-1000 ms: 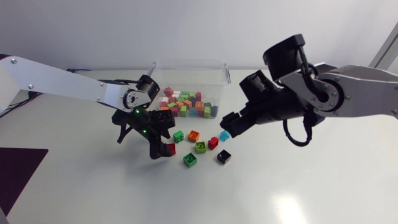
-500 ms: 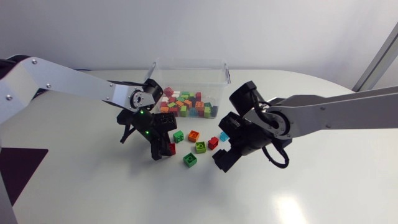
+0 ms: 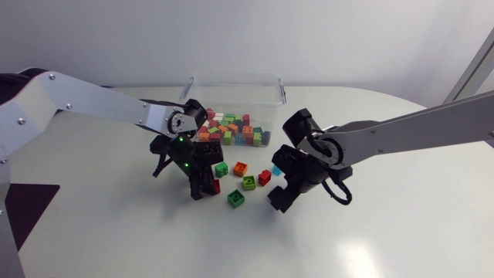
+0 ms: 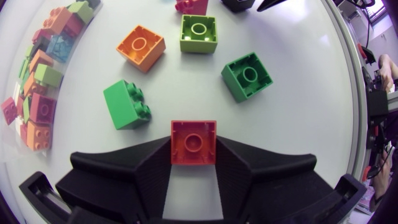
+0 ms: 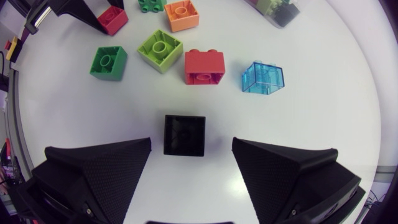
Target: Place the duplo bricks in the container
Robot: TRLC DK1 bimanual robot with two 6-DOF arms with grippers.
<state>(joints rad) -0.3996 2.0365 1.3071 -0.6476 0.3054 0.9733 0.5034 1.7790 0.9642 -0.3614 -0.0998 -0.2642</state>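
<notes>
In the left wrist view my left gripper [image 4: 193,152] is shut on a red brick [image 4: 193,142], with a finger against each side, down at the table. The head view places this gripper [image 3: 202,185] in front of the clear container [image 3: 235,86], which holds many coloured bricks. My right gripper [image 5: 189,163] stands open over a black brick [image 5: 184,135]; the brick lies between its fingers with a gap on both sides. Seen from the head camera, the right gripper [image 3: 282,197] hides that black brick.
Loose bricks lie between the grippers: a green one [image 3: 235,198], lime [image 3: 249,182], orange [image 3: 240,167], a second green [image 3: 221,169], red [image 3: 264,177] and light blue [image 3: 276,169]. The two grippers are about a hand's width apart.
My left gripper's fingers have come together on the red brick. My right arm has swung in and down from the right to stand over the black brick.
</notes>
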